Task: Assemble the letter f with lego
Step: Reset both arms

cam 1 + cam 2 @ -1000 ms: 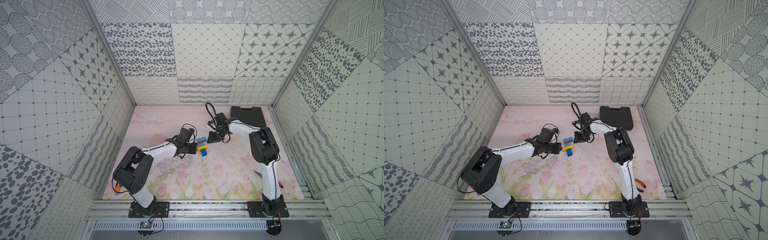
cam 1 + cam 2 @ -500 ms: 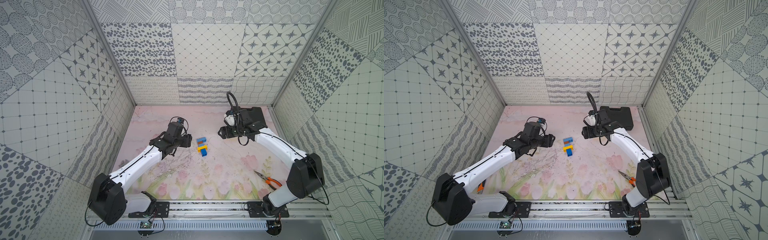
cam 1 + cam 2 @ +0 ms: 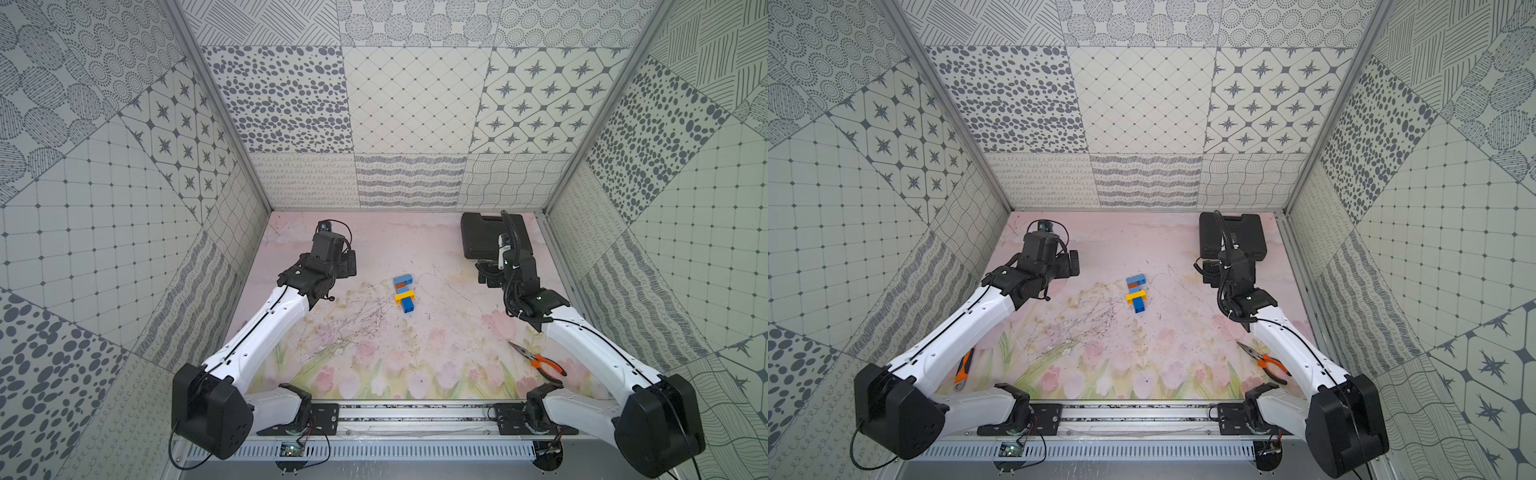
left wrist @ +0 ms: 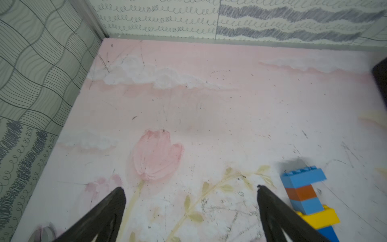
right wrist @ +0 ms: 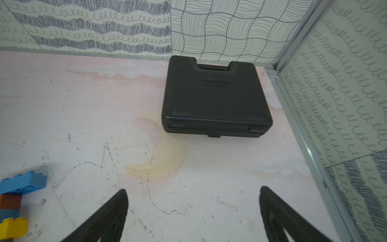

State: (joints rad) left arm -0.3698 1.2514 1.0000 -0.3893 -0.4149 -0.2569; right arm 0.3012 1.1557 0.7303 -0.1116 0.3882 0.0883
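Jaws wide apart, nothing held, on left gripper [image 4: 189, 188] and right gripper [image 5: 192, 189], hovering either side of the lego letter f [image 3: 404, 294] lying flat mid-mat, well clear of it; left arm [image 3: 266, 328] and right arm [image 3: 582, 345] stretched forward; black case [image 5: 215, 100] shut, contents hidden.

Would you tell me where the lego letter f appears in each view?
Top view: lego letter f, centre of the mat.
Top view: same spot.
Left wrist: near the frame edge.
Right wrist: cropped at the frame edge.
Shared landmark: wavy-striped back-wall panel.
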